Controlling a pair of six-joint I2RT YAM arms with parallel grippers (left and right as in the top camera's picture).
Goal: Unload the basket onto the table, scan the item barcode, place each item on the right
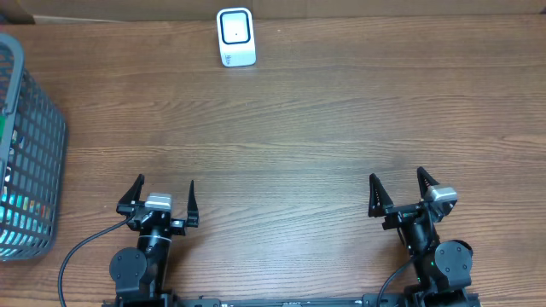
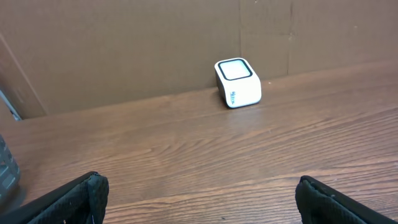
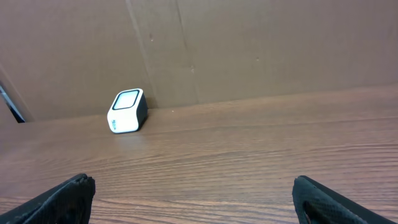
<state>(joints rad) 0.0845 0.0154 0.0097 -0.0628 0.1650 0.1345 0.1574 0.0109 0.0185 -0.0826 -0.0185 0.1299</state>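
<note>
Two pincers (image 1: 165, 182) (image 1: 397, 175) gape far from scanner (image 1: 235, 37); item (image 1: 20, 207) perhaps in basket (image 1: 44, 128).

Overhead looks down; both low wrist views share the scanner (image 2: 237, 83).

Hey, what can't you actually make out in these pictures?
- Basket: in the overhead view the left edge cuts it off, and the left wrist view shows only a sliver.
- Items inside it: in the overhead view they are coloured shapes behind the mesh. They can't be identified, and no barcode is visible.
- Print on the scanner: in the left wrist view it is too small to read.
</note>
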